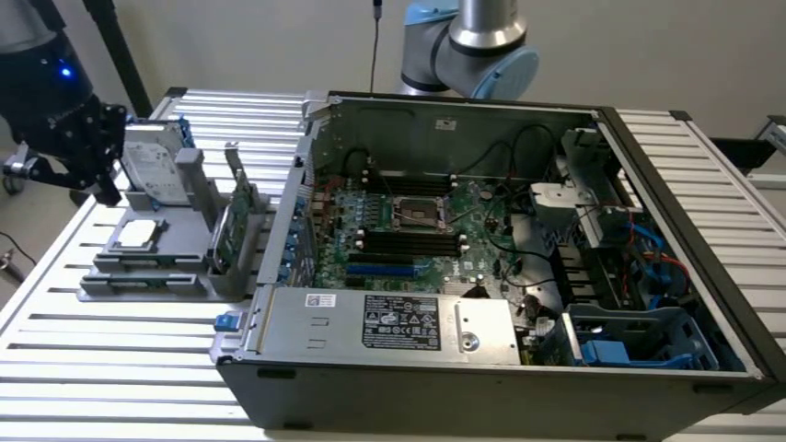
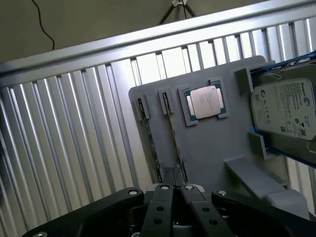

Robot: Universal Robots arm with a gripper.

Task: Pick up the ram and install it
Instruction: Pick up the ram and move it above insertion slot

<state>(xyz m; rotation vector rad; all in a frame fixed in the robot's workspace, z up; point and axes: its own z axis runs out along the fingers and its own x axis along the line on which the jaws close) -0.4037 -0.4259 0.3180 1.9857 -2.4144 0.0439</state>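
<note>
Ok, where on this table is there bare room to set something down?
Bare slats of the table lie in front of the grey holder, at the exterior view's lower left, and beside the computer case on that view's right. The holder is crowded: hard drive, processor, card, ram, with the gripper near the ram.

The arm (image 1: 481, 28) is a silver tube with pale blue joint caps. Its gripper (image 2: 174, 177) is matte black, with jointed links pinned by small silver screws; a blue light (image 1: 62, 69) glows on its black housing
</note>
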